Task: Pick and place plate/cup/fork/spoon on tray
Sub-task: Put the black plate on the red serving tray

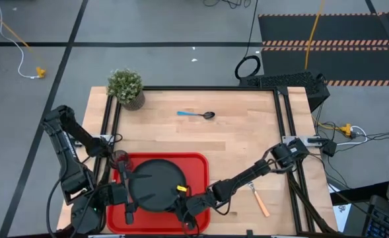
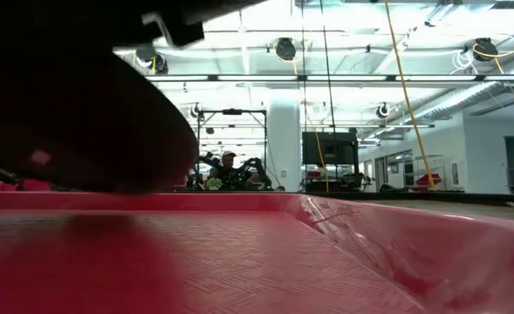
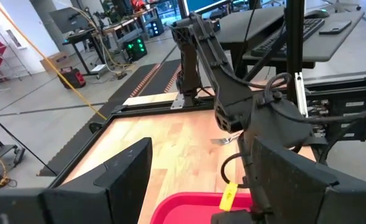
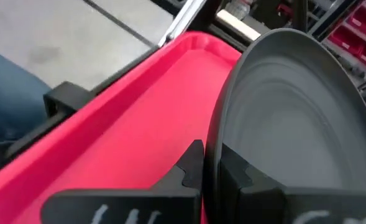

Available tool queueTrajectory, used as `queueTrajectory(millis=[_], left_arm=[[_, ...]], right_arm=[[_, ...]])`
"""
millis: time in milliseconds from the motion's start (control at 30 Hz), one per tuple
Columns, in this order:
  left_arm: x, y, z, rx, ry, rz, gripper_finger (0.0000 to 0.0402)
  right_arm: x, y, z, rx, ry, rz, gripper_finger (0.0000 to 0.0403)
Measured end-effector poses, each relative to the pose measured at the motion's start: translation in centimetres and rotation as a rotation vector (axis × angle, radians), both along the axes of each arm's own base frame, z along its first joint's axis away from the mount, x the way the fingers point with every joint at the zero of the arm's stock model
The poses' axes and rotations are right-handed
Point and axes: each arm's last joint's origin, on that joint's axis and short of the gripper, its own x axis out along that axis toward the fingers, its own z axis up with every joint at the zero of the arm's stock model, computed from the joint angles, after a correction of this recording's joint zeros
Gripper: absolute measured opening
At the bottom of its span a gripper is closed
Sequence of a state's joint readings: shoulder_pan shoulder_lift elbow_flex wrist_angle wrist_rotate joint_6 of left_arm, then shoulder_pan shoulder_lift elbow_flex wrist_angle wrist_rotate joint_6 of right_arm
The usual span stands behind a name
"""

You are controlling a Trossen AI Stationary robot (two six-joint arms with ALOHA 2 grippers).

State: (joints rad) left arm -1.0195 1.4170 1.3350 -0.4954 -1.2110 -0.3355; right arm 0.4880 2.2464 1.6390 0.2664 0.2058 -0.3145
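The wooden desk [image 1: 234, 142] was ringed by grey floor; the plate [image 1: 156, 185] was clamped over the tray [image 1: 197, 162] by the right end effector [image 1: 189, 203], the left end effector [image 1: 125, 197] splayed wide.

Right end effector [image 1: 189, 205] is seen clamped tight, arm stretched leftward; left end effector [image 1: 125, 198] is held spread wide.
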Motion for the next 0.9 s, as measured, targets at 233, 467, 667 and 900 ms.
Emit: queueTrajectory(millis=[233, 467, 667, 900], left_arm=[[0.0, 0.0, 0.0, 0.014, 0.004, -0.002, 0.0278], [0.2, 0.1, 0.0, 0.015, 0.006, 0.002, 0.0278], [0.2, 0.1, 0.0, 0.013, 0.005, 0.002, 0.0278], [0.2, 0.1, 0.0, 0.01, 0.004, 0.003, 0.0278]], right_arm=[[0.2, -0.1, -0.3, 0.019, 0.008, 0.044, 0.0004], [0.4, -0.1, -2.0, -0.005, 0.034, 0.069, 0.0004], [0.4, -0.1, -1.9, -0.003, 0.034, 0.071, 0.0005], [0.5, -0.1, -1.9, 0.004, 0.035, 0.067, 0.005]])
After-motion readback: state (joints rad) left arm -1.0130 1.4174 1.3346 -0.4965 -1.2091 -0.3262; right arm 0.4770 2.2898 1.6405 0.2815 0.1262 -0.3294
